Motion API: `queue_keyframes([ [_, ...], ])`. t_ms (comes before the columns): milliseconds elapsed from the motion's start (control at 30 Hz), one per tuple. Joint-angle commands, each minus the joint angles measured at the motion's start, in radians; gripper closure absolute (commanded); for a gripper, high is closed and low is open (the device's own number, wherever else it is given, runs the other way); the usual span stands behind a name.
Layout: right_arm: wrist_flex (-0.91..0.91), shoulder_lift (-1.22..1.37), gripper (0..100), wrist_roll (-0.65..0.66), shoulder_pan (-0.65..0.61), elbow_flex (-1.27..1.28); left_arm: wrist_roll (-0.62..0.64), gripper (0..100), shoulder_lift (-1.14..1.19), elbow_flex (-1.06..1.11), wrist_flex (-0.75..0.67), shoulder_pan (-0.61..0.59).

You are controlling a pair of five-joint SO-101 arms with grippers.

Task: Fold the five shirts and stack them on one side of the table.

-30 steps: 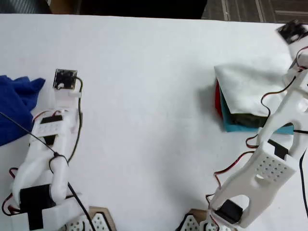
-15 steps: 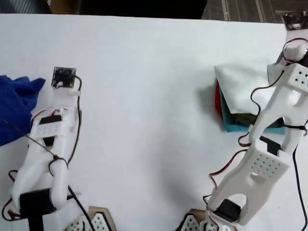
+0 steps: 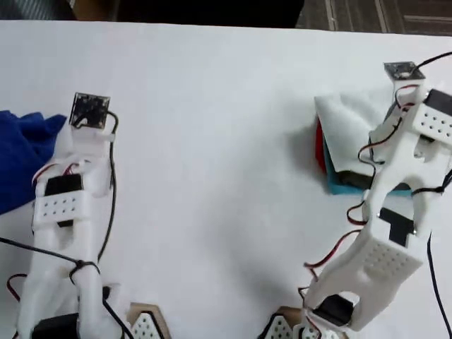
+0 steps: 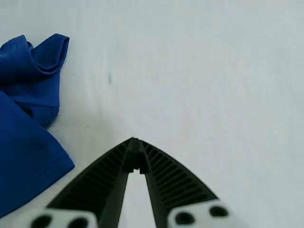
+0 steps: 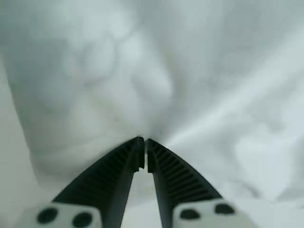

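Note:
A crumpled blue shirt (image 3: pixel 21 155) lies at the table's left edge. My left gripper (image 4: pixel 137 147) is shut and holds nothing, low over bare table just right of the blue shirt (image 4: pixel 23 142). At the right side stands a stack of folded shirts: a white shirt (image 3: pixel 349 123) on top, a dark one (image 3: pixel 353 176), a red one (image 3: pixel 320 145) and a teal one (image 3: pixel 342 187) under it. My right gripper (image 5: pixel 144 145) is shut, its tips down against the white shirt (image 5: pixel 142 71), which wrinkles around them. The right arm (image 3: pixel 395 212) covers the stack's right part.
The white table (image 3: pixel 212 141) spreads wide and bare between the two arms. Its far edge (image 3: pixel 212 25) runs along the back, with dark floor beyond. Red and black cables (image 3: pixel 367 152) hang along the right arm over the stack.
My right arm swung in from the table's far right corner onto the white shirt. The left arm stretched a little farther away, beside the blue shirt.

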Motion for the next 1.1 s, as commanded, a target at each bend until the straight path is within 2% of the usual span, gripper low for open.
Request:
queue_keyframes([
  [0,-0.113,-0.117,97.8,0.008,-0.005,0.083,-0.005,97,-0.041,-0.005,0.026,-0.009],
  [133,-0.119,-0.229,97.8,0.000,-0.027,0.074,-0.005,97,-0.049,-0.016,0.086,-0.009],
  [267,-0.062,-0.355,97.8,-0.002,-0.090,0.089,-0.005,97,-0.049,-0.059,0.209,-0.043],
  [400,0.005,-0.492,97.8,-0.078,-0.163,0.124,-0.012,97,-0.049,-0.173,0.307,-0.209],
  [533,0.042,-0.630,97.8,-0.086,-0.274,0.273,-0.175,97,-0.038,-0.348,0.351,-0.402],
  [633,0.045,-0.728,97.7,0.015,-0.377,0.463,-0.296,97,-0.002,-0.444,0.356,-0.486],
  [733,0.021,-0.829,95.2,0.080,-0.481,0.667,-0.358,90,0.127,-0.559,0.350,-0.566],
  [900,-0.068,-0.989,78.5,0.094,-0.605,0.970,-0.373,73,0.522,-0.829,0.358,-0.677],
  [967,-0.124,-1.032,74.0,0.094,-0.636,1.074,-0.373,72,0.687,-0.960,0.358,-0.717],
  [1067,-0.180,-1.073,73.4,0.094,-0.665,1.204,-0.377,72,0.913,-1.158,0.405,-0.746],
])
